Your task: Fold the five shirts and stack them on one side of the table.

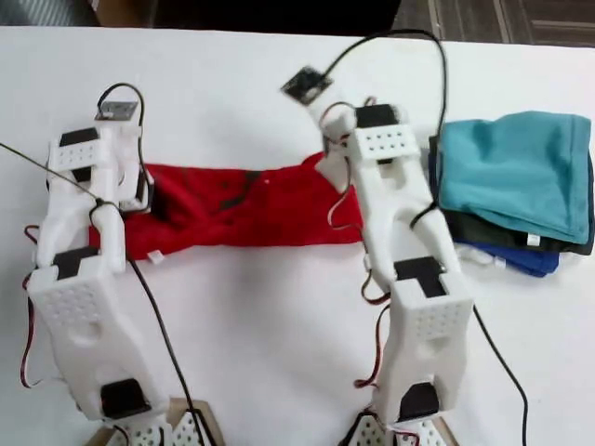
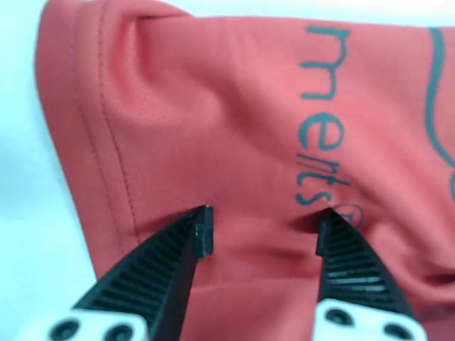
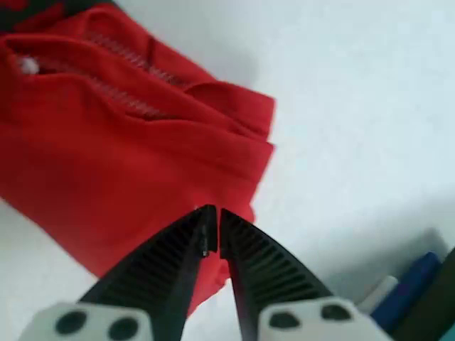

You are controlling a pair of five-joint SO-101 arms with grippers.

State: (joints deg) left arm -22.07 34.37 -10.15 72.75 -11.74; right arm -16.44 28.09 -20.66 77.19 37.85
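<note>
A red shirt (image 1: 232, 214) lies folded into a long strip across the table between my two arms. My left gripper (image 1: 144, 195) sits at its left end. In the left wrist view it (image 2: 266, 231) is open, both fingertips (image 2: 202, 231) resting on the red cloth (image 2: 213, 128) beside some dark print. My right gripper (image 1: 333, 172) is at the shirt's right end. In the right wrist view it (image 3: 215, 229) is shut over the edge of the red shirt (image 3: 106, 163), and I see no cloth bunched between its tips.
A stack of folded shirts stands at the right side: teal (image 1: 516, 167) on top, a dark one (image 1: 483, 232) under it, blue (image 1: 521, 258) below. Its corner (image 3: 412, 284) shows beyond the right gripper. The white table (image 1: 279, 316) lies bare in front of the red shirt.
</note>
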